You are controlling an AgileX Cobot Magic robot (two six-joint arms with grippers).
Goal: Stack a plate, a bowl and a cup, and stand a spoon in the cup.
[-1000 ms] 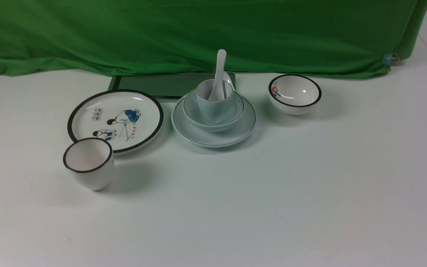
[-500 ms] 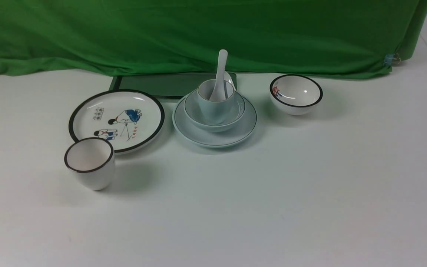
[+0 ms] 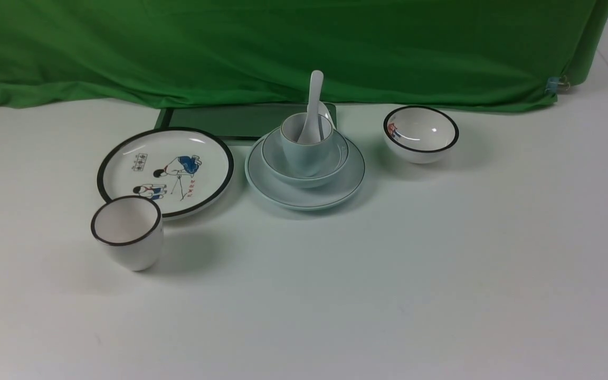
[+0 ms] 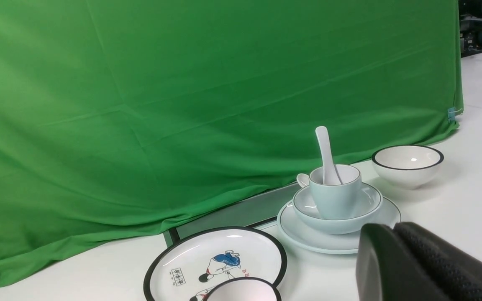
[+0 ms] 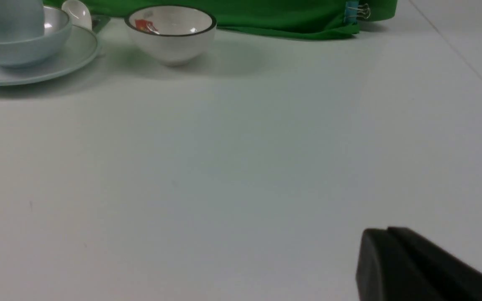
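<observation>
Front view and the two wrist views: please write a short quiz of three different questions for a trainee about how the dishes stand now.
1. True or false: the spoon stands in the cup, handle up.
2. Which thing lies directly under the bowl? A) the cartoon plate B) the plate C) the green tray
3. Fill in: the white black-rimmed bowl stands on the robot's ____ side of the stack.

Key: 1 true; 2 B; 3 right.
</observation>
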